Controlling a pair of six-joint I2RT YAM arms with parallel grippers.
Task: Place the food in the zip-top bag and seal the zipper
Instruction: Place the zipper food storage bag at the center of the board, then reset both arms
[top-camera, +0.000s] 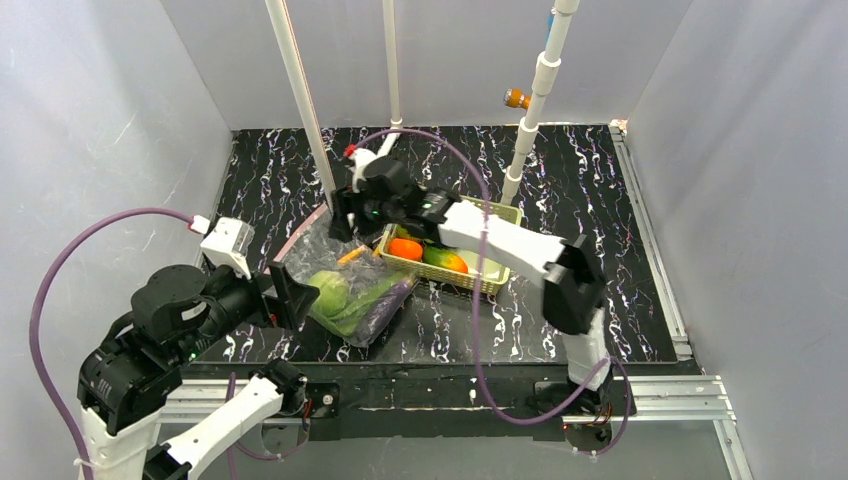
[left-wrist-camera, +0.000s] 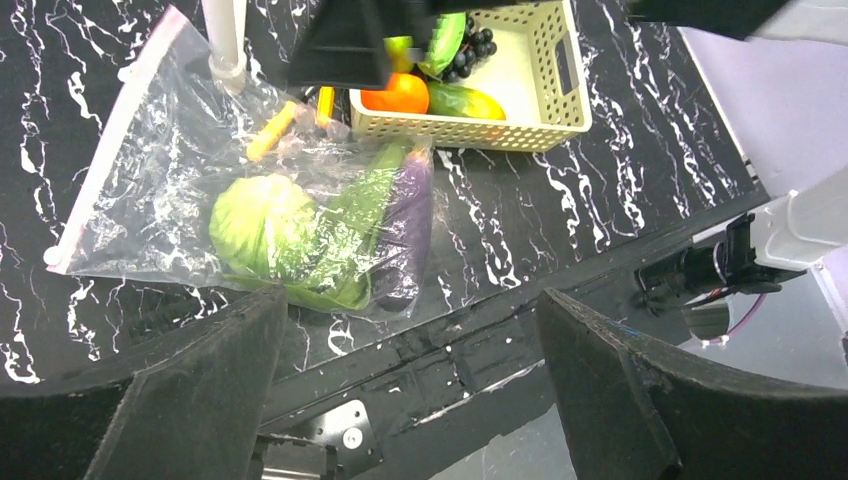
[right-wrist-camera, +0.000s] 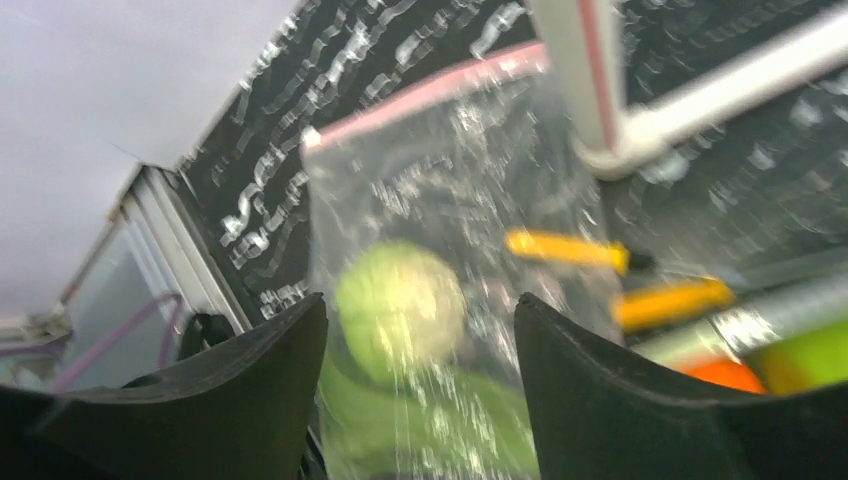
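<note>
The clear zip-top bag (top-camera: 335, 265) lies flat on the black marbled table left of the basket. Inside it are the pale-green cabbage (left-wrist-camera: 262, 225), the green leaves (left-wrist-camera: 345, 235) and the dark-purple eggplant (left-wrist-camera: 405, 225). The pink zipper (left-wrist-camera: 110, 130) runs along the bag's far-left edge; I cannot tell if it is sealed. My left gripper (top-camera: 288, 295) is open and empty, just near-left of the bag. My right gripper (top-camera: 342, 215) is open and empty above the bag's far end. In the blurred right wrist view, the cabbage (right-wrist-camera: 400, 310) and the zipper (right-wrist-camera: 430, 90) show.
The cream slotted basket (top-camera: 490, 275) holds an orange, a mango-like fruit and dark grapes right of the bag. Two small yellow-orange items (left-wrist-camera: 275, 130) lie by the bag's far edge. White poles (top-camera: 300, 90) stand behind the bag and basket. Grey walls surround the table.
</note>
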